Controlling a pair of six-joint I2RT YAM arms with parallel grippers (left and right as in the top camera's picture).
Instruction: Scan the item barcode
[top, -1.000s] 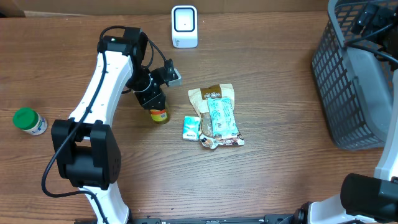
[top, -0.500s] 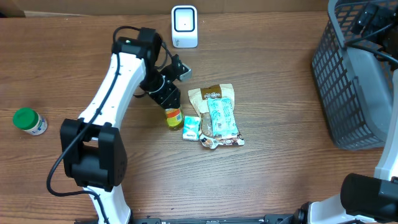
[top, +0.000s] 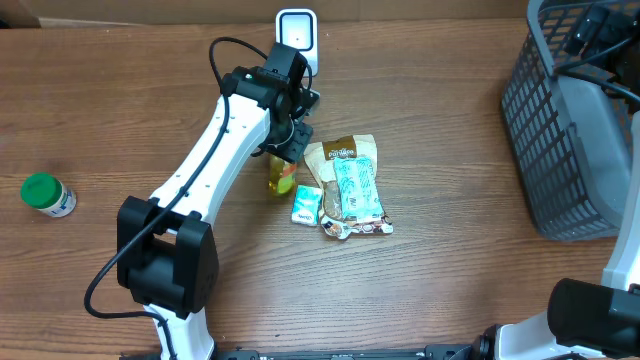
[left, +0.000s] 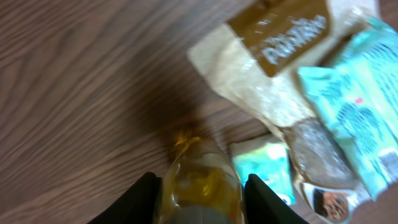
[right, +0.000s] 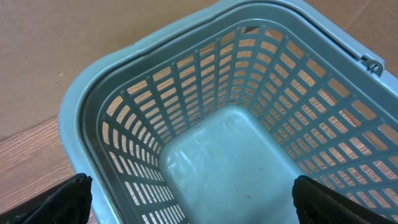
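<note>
Left gripper (left: 200, 198) is clamped on the bottle (left: 198, 182), one dark finger (left: 140, 196) against each side of it. In the left wrist view the bottle looks small and translucent, with amber-yellow contents and a crinkled gold end pointing away from the camera. The picture is too blurred for me to find a label or barcode.

From overhead, the bottle (top: 282, 176) sits around the middle of the table (top: 450, 290), nearer the far edge than the near one. It hangs under the left wrist. I cannot tell whether its base touches the wood.

The scanner (top: 297, 41) stands at the far edge, white with a dark window, well apart from the bottle. The arm's wrist lies between the two.

Just right of the bottle is a pile of packs:
- a pale pouch (top: 340, 152) with a brown label
- a teal wrapper (top: 357, 190) lying over the pouch
- a small packet (top: 308, 205), teal and white, at the pile's near-left corner, near the bottle's base

A jar (top: 48, 195) with a green lid stands by the left edge.

Right gripper (right: 189, 186) is spread wide and holds nothing. It hangs over the grey-blue basket (right: 205, 68) at the table's right edge.
</note>
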